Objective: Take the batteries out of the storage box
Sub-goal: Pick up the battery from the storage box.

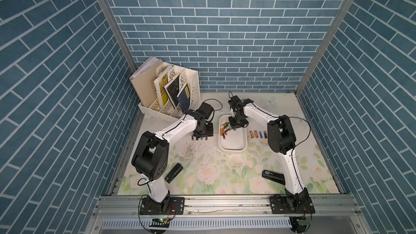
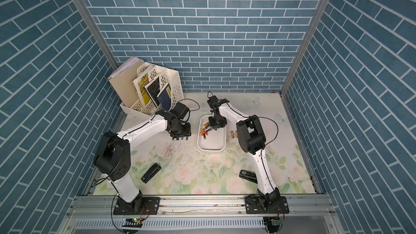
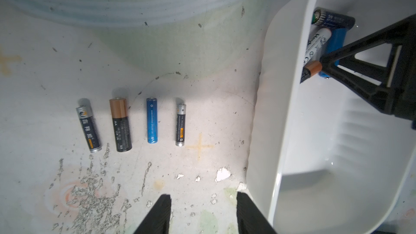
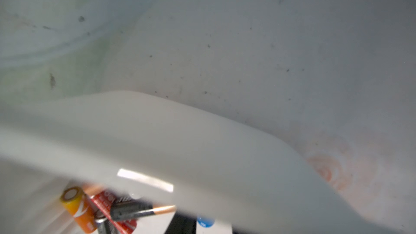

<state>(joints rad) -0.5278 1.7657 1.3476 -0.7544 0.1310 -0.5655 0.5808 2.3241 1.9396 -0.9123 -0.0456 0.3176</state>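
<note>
Left hand [image 3: 202, 195] near four parallel batteries [image 3: 152, 120], plus ends pointing away.

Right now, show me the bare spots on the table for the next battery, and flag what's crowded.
Free: the floral table between the near end of the storage box and the staplers; also the gap between the left battery row and the box wall. Crowded: the box's far end, with piled batteries and the right gripper; the right battery row.

The left arm [image 1: 177, 127] and right arm [image 1: 290, 165] share white shells dotted with small screws, bulky black joints and thin black cables [image 1: 309, 129] looping outside. Black base plates [image 1: 177, 205] carry bolts. The left gripper [image 3: 203, 195] has black ridged fingers.
</note>
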